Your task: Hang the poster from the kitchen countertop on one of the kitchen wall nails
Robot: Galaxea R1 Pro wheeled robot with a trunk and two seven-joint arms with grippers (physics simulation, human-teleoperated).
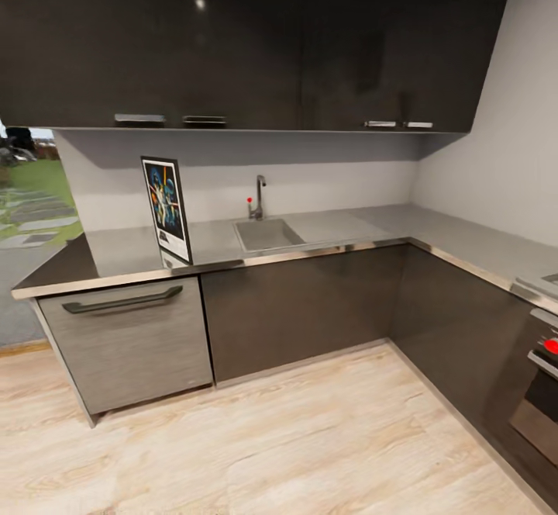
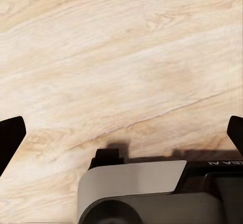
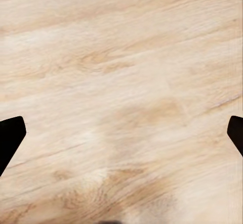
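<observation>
The upright black-framed Star Wars poster (image 1: pixel 167 209) stands on the grey countertop (image 1: pixel 325 228), ahead-left, while both spread, empty grippers (image 2: pixel 121 133) (image 3: pixel 121 133) face the pale wood floor (image 1: pixel 271 437).

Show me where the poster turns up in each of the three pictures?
Head view: the poster stands upright on the countertop, left of the sink.
Left wrist view: not in it; wood floor below the open gripper.
Right wrist view: not in it; the same floor.
Shared landmark: the pale wood floor.

Soft even light, slight blur, wide-angle edge distortion.
</observation>
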